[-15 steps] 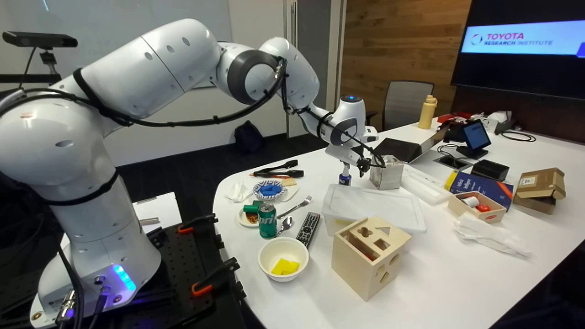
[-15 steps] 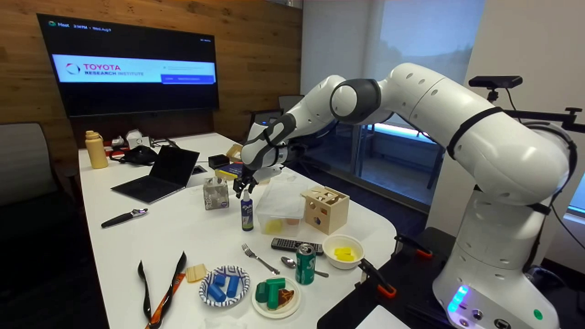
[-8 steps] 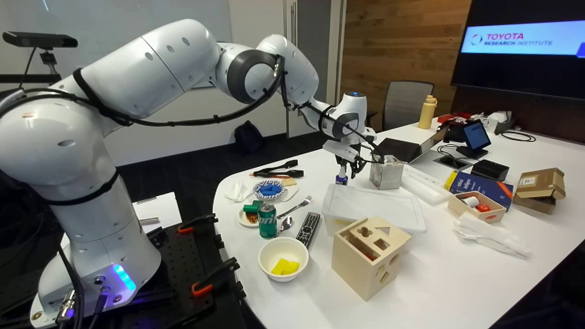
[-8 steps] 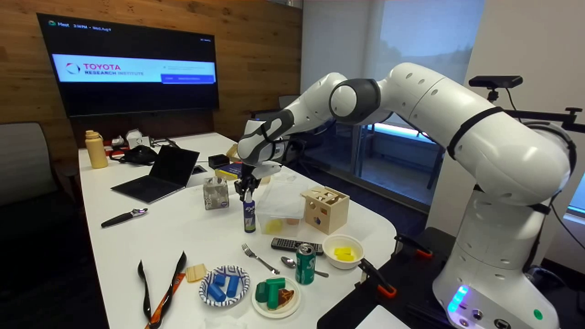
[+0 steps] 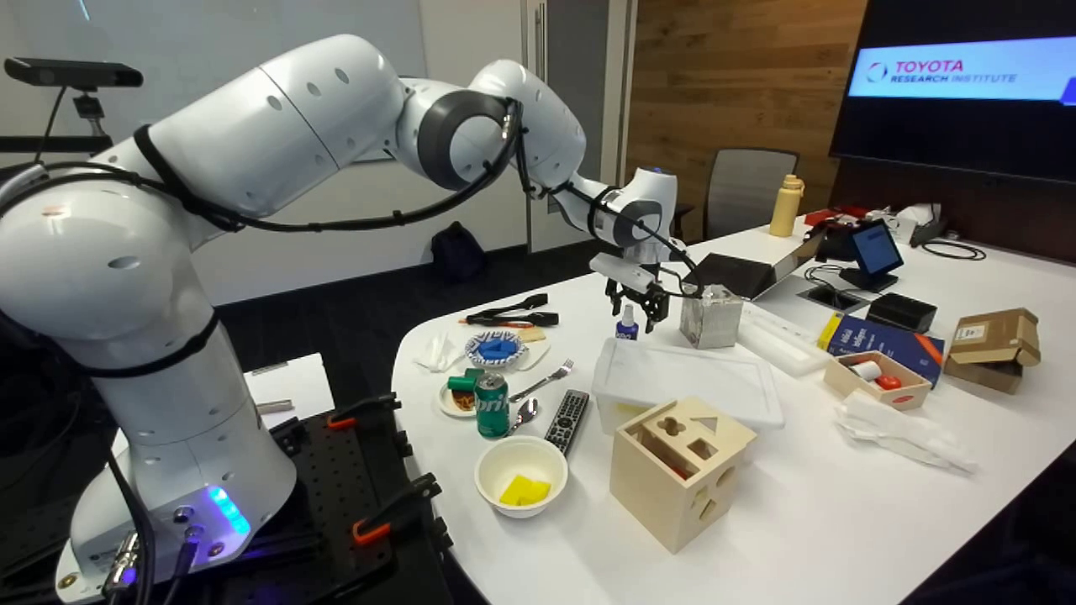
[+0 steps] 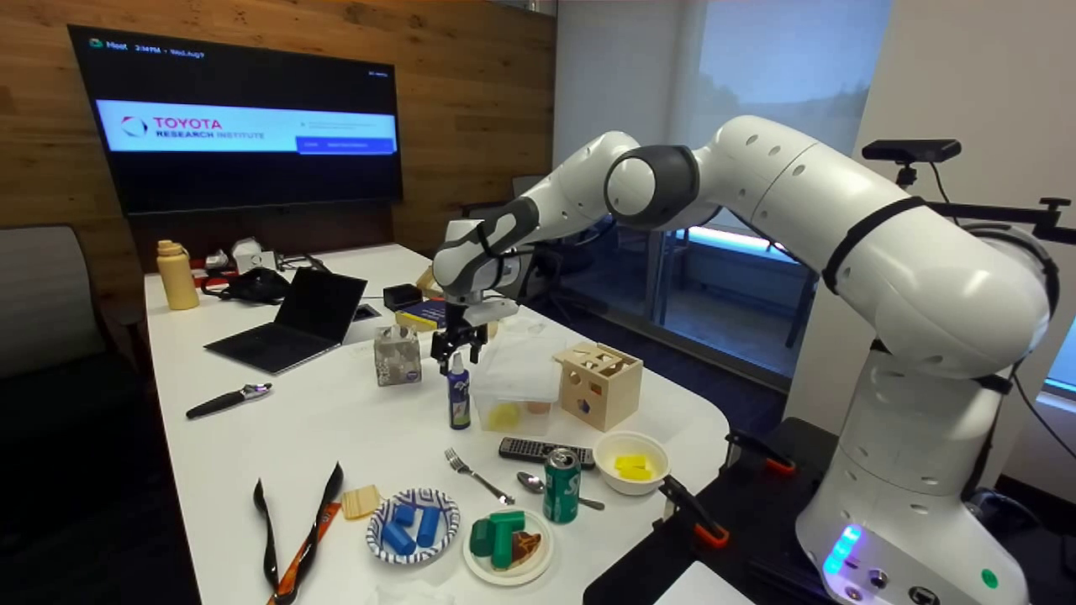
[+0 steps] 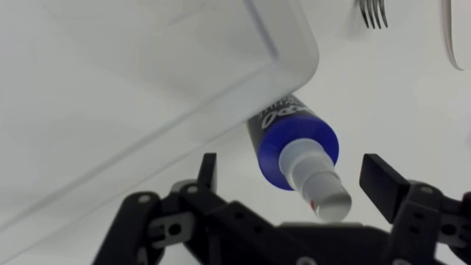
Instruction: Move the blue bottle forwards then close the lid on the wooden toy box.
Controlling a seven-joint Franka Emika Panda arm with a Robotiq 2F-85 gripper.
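Observation:
The blue bottle (image 6: pixel 458 402) stands upright on the table beside a clear plastic tub. In an exterior view the tub hides its lower part (image 5: pixel 626 330). My gripper (image 6: pixel 460 360) is open just above the bottle's whitish top. In the wrist view the bottle (image 7: pixel 298 132) lies between the spread fingers of my gripper (image 7: pixel 290 167), with the top apart from both pads (image 7: pixel 381 184). The wooden toy box (image 5: pixel 647 487) stands in front of the tub, also in an exterior view (image 6: pixel 620 403). Its lid (image 5: pixel 730 437) sits shifted, leaving a gap along one side and an overhang opposite.
The clear tub (image 5: pixel 689 374) stands between bottle and wooden box. A tissue box (image 6: pixel 397 357) is close beside the gripper. A remote (image 6: pixel 545 452), fork (image 6: pixel 479 476), green can (image 6: pixel 561 487) and white bowl (image 6: pixel 607 479) lie on the robot's side.
The bottle has shifted slightly toward the robot's base. My gripper has swung to a more upright pose over it, and its fingers now show wider apart. The box and lid have not moved.

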